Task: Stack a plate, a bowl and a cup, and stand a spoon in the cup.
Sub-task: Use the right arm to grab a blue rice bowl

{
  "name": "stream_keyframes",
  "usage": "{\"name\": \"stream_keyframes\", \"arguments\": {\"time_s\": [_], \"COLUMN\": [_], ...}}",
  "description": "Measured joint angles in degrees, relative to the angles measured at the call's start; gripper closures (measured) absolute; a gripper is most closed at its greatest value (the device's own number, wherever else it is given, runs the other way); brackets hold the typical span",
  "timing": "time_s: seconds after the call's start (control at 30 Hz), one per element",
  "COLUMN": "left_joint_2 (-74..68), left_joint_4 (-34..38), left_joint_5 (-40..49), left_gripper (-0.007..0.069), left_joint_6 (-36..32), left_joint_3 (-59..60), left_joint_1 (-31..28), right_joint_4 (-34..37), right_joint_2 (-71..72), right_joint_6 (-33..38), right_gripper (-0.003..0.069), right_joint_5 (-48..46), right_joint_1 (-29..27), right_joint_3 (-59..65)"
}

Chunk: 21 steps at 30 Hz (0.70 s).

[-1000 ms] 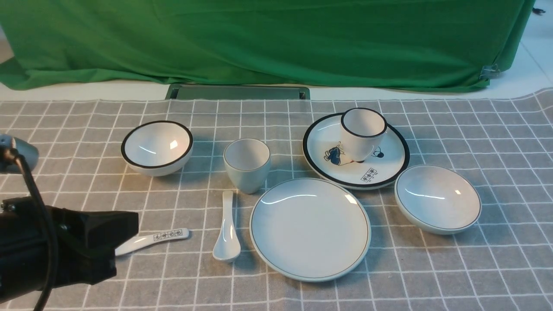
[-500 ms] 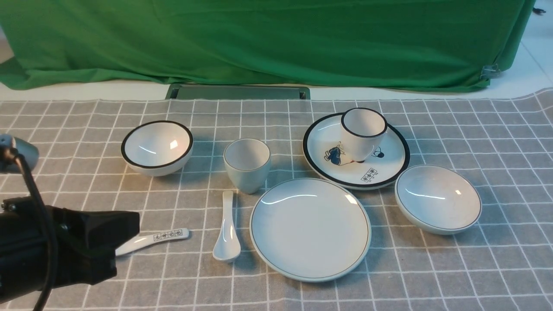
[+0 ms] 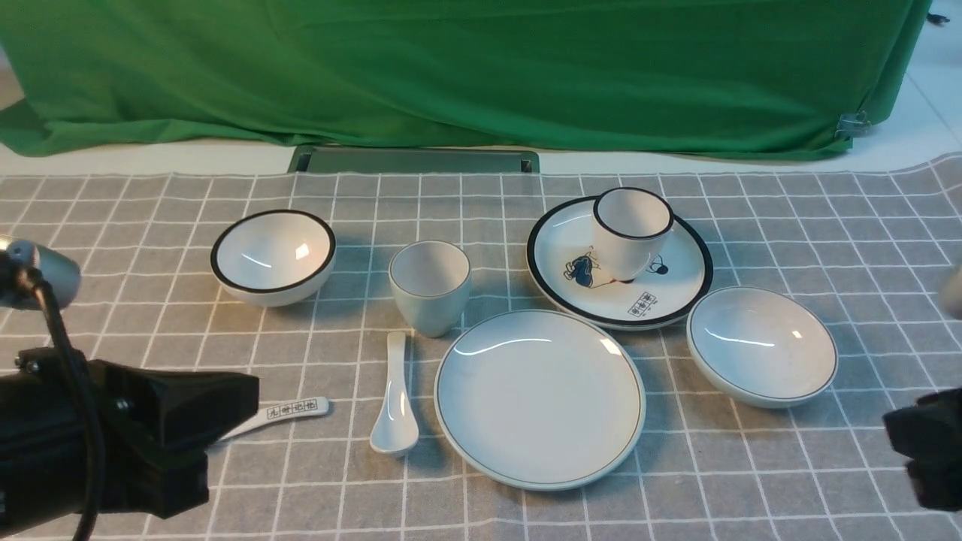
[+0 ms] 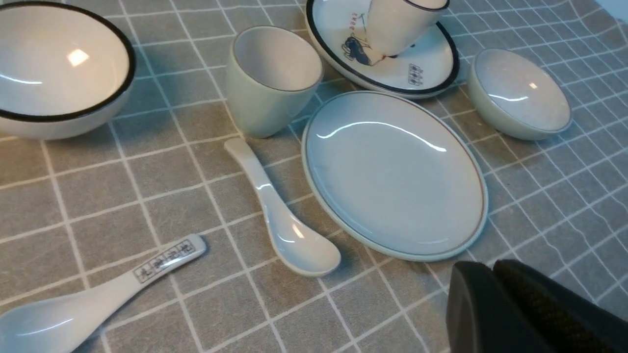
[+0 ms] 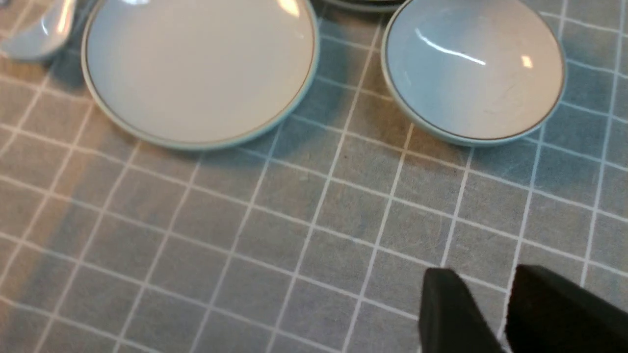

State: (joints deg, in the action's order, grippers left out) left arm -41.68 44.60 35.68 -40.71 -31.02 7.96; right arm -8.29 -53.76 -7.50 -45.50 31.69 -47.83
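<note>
The pale plate (image 3: 539, 398) lies empty at the front centre of the checked cloth. Right of it sits the shallow bowl (image 3: 760, 346), and behind its left edge stands the cup (image 3: 430, 287), upright. The plain white spoon (image 3: 394, 398) lies just left of the plate, its scoop toward me. My left gripper (image 3: 244, 394) hovers high at the front left, shut and empty; the left wrist view shows its tips (image 4: 490, 268) near the plate's (image 4: 392, 171) front edge. My right gripper (image 5: 483, 277) is open over bare cloth, in front of the bowl (image 5: 473, 68).
A black-rimmed bowl (image 3: 273, 257) stands at the back left. At the back right, a black-rimmed cup (image 3: 631, 233) rests on a black-rimmed plate with a blue drawing (image 3: 676, 282). A spoon with printed characters (image 3: 293, 409) lies partly under my left gripper. Green cloth hangs behind.
My left gripper has edged a little right and forward. My right gripper has come into the front view at the lower right edge.
</note>
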Motion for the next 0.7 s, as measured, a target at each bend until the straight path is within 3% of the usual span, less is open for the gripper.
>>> {"name": "stream_keyframes", "arguments": {"time_s": [0.17,0.37,0.57,0.7], "left_joint_2": [2.11,9.17,13.23,13.32], "left_joint_4": [4.88,5.94,5.48,4.44], "left_joint_5": [3.8,6.24,7.16,7.21], "left_gripper": [0.0608,0.0608,0.0608,0.0608], "left_joint_6": [-5.99,-8.69,-9.94,-9.94], "left_joint_3": [0.0,0.0,-0.02,-0.02], "left_joint_1": [0.0,0.0,0.0,0.0], "right_joint_4": [0.75,12.39,14.66,14.46], "right_joint_2": [-16.31,-34.97,-46.28,-51.37], "right_joint_6": [6.58,20.35,24.65,25.16], "right_gripper": [0.0413,0.0398,0.023,0.0204], "right_joint_5": [-3.68,-3.92,-2.3,-1.21], "right_joint_1": [-2.37,-11.16,-12.55,-12.55], "right_joint_3": [-7.35,-16.8,-24.57,-28.65]}}
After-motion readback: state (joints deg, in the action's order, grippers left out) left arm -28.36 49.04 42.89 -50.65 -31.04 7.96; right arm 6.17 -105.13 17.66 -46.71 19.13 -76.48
